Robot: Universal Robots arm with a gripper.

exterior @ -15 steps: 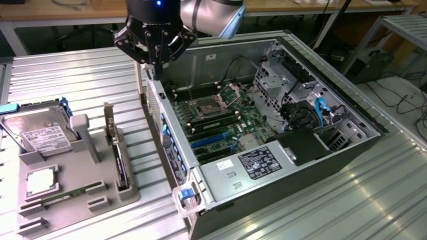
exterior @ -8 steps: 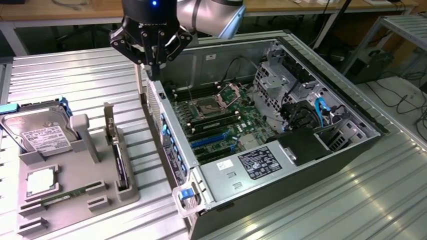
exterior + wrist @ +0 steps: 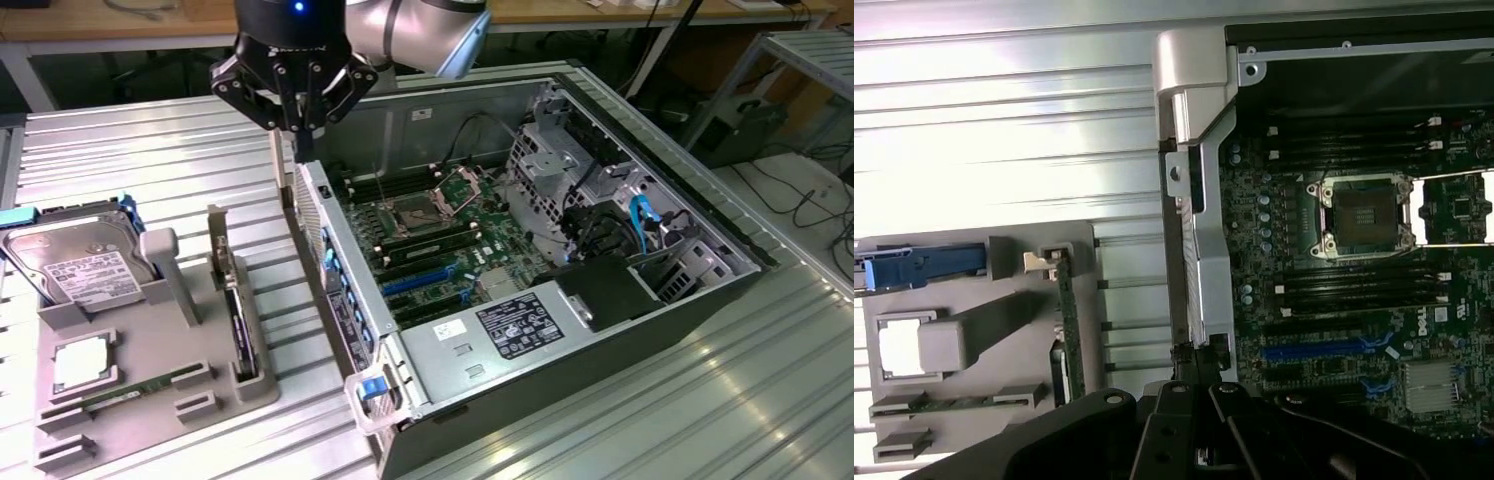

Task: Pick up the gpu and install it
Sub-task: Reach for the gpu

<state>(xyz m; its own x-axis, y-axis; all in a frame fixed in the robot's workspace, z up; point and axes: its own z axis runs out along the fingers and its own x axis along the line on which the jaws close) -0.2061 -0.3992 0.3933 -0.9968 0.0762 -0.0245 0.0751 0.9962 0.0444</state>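
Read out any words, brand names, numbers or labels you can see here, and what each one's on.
"DELL", printed sideways on the motherboard.
White label on the hard drive: too small to read.
Sticker on the power supply: print blurred, unreadable.

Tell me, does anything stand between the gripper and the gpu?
Nothing visible does. The shut, empty gripper hovers over a wall of the computer case. The gpu stands on edge in the gray holder on the exterior view's left of the case, its upper edge uncovered, with open air between them.
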